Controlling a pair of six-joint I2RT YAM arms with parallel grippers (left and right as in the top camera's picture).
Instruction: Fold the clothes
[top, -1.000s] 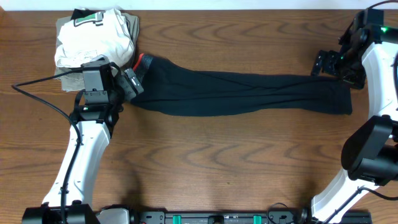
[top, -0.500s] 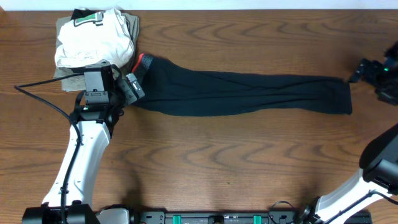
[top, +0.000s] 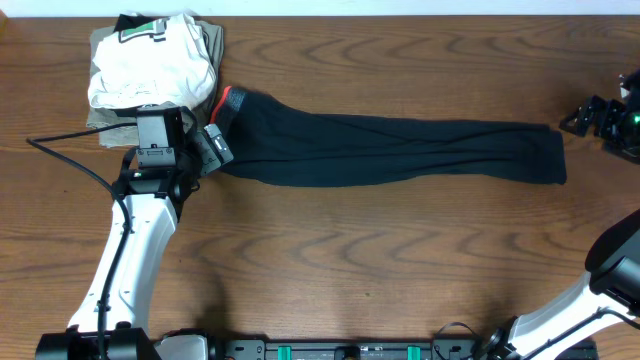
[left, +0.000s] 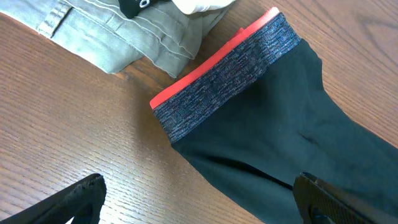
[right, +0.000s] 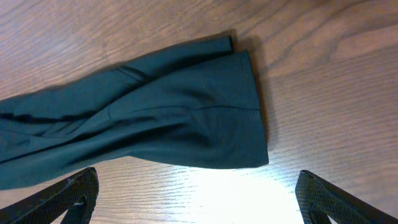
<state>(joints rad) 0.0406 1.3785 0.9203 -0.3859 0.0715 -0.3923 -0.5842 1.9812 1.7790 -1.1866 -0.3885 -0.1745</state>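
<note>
Hovering agape: left claw (top: 213, 146) by pants (top: 390, 150) waistband (left: 230, 81), right claw (top: 585, 118) past cuffs (right: 249, 112)

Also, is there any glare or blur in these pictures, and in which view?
Right wrist: a bright glare patch on the table just below the pants hem. Left wrist: sharp, the waistband weave is clear; the near fingertips look soft. Overhead: even light, no glare.
</note>
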